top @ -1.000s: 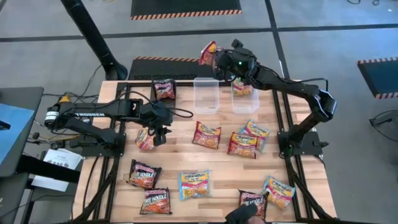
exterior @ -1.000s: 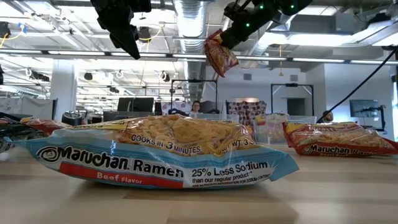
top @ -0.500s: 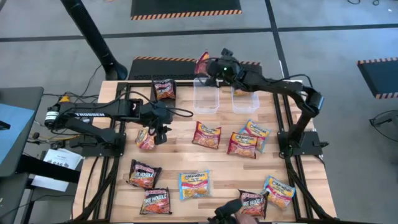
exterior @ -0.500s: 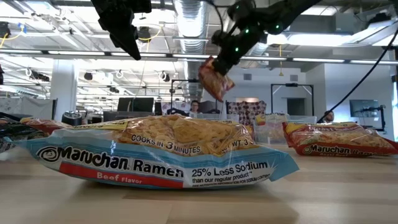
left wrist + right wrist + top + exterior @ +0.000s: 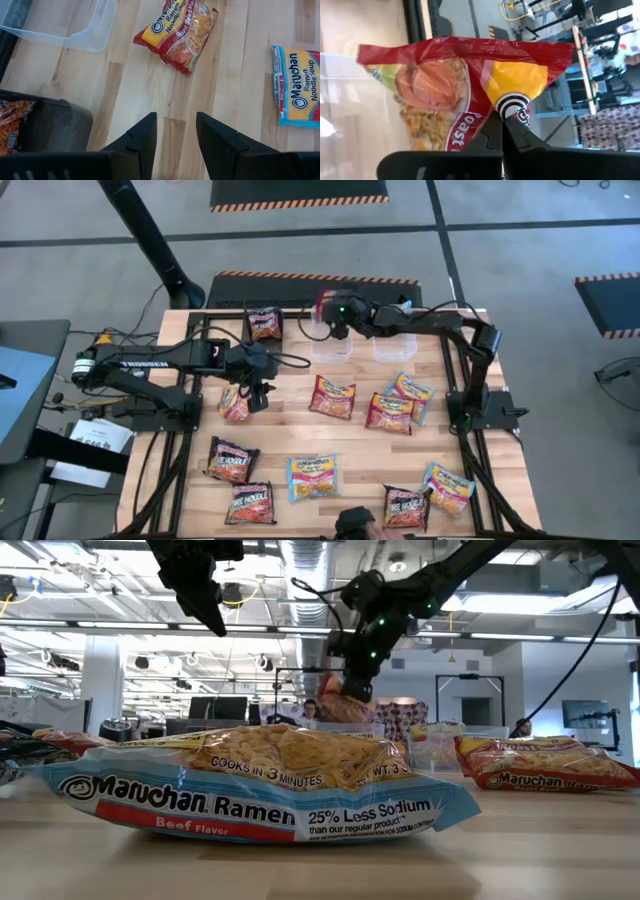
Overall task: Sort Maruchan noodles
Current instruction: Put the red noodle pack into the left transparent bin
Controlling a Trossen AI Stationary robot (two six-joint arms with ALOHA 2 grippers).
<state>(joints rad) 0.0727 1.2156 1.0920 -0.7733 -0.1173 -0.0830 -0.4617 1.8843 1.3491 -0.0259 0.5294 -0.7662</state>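
My right gripper [image 5: 335, 311] [image 5: 352, 688] is shut on a red-orange-yellow noodle packet [image 5: 324, 304] [image 5: 340, 706] [image 5: 460, 85] just above the left clear bin [image 5: 332, 345]. My left gripper [image 5: 256, 396] [image 5: 175, 132] is open above bare wood beside a red packet [image 5: 233, 406]. A red packet [image 5: 177, 31] [image 5: 332, 396] and a light blue packet [image 5: 297, 87] [image 5: 313, 476] lie flat ahead of it. Several more packets lie flat on the table, such as a dark one [image 5: 232, 460] and another dark one [image 5: 250, 502]. My right gripper pinches the packet between its two shut fingers [image 5: 515, 137] at one edge, by the yellow patch with the round logo [image 5: 512, 105]. The fingers come from above, slanting down. The packet hangs below them, lifted clear of the table, its lower end at the clear bin's rim [image 5: 345, 723].
A black bin [image 5: 263, 323] [image 5: 55, 125] at the far left holds a dark packet. The right clear bin [image 5: 390, 340] holds a light packet. Packets crowd the right side [image 5: 400, 402] and the near edge [image 5: 450, 485]. A person's hand [image 5: 355, 525] shows at the near edge.
My right gripper has carried the packet toward the table's left and down, from high beyond the far edge to just over the left clear bin. The packet has stayed in the shut fingers. The hand at the near edge has moved left.
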